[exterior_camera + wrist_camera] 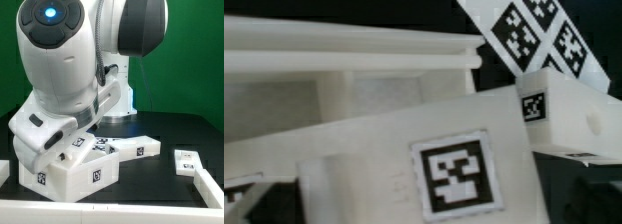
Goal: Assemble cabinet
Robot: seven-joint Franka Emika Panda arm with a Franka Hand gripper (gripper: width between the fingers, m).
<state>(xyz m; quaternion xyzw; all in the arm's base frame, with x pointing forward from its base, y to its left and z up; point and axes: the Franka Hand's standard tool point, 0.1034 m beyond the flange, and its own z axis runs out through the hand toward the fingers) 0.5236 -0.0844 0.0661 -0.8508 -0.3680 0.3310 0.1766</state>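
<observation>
The exterior view is showing me the arm (70, 60) covering the cabinet (72, 172). Up close I'm seeing its tags (455, 176), white panels and open compartments; I cannot tell the fingers' opening

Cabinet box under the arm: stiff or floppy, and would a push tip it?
Probably stiff: the cabinet box looks like blocky plastic. Low and wide on the table, it would likely slide, not tip.
</observation>
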